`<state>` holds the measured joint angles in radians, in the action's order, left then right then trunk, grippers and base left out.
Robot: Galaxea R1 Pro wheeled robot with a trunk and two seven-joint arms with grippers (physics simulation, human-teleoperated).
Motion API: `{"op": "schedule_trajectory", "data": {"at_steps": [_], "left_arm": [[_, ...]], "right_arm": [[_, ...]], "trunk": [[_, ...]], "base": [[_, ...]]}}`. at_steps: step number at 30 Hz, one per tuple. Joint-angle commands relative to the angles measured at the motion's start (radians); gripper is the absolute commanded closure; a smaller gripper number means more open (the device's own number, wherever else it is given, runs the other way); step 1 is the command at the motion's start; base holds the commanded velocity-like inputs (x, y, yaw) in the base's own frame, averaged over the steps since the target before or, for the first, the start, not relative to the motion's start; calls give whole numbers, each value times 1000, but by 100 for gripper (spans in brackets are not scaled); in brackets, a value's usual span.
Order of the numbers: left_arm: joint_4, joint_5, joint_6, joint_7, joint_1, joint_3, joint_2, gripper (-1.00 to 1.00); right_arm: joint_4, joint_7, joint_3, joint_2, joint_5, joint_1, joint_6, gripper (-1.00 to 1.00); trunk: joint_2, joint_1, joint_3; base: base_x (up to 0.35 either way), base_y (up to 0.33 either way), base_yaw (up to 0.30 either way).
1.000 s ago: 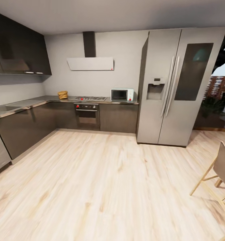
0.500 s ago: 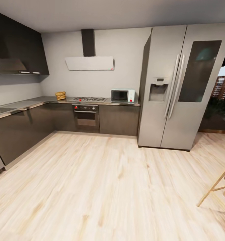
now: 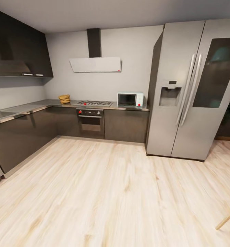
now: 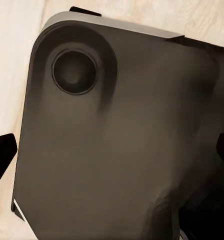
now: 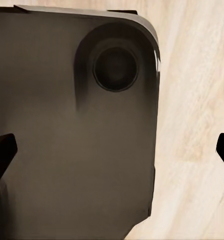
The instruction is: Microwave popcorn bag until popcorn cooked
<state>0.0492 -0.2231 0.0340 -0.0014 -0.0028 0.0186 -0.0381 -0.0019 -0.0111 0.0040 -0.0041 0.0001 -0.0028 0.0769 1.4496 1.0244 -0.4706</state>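
Pale wood floor (image 3: 104, 195) spreads before you. Countertop (image 3: 32, 107) carries the microwave (image 3: 130, 100) beside the fridge (image 3: 192, 89); popcorn bag (image 3: 64, 98) sits left of the hob (image 3: 94, 103). Your left gripper (image 4: 112, 150) and right gripper (image 5: 112, 147) both hang spread wide, holding nothing.

Across the floor (image 3: 111, 192), the bag (image 3: 64, 98) is sitting on the surface (image 3: 43, 104) left of the hob (image 3: 94, 103); the microwave (image 3: 130, 100) is standing right of it, beside the fridge (image 3: 190, 89).
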Motion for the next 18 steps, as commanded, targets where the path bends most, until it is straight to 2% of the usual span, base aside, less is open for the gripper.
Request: {"op": "schedule_trajectory", "data": {"at_steps": [1,18], "left_arm": [[0,-5,3,0,0,1,0,-100],[-2,-7,3,0,0,2,0,-100]], "right_arm": [[0,-1,1,0,0,0,3,-100],[0,-1,1,-2,0,0,3,-100]], "trunk": [[0,1,-1],[0,1,-1]], "base": [[326,0,33],[326,11,3]]}}
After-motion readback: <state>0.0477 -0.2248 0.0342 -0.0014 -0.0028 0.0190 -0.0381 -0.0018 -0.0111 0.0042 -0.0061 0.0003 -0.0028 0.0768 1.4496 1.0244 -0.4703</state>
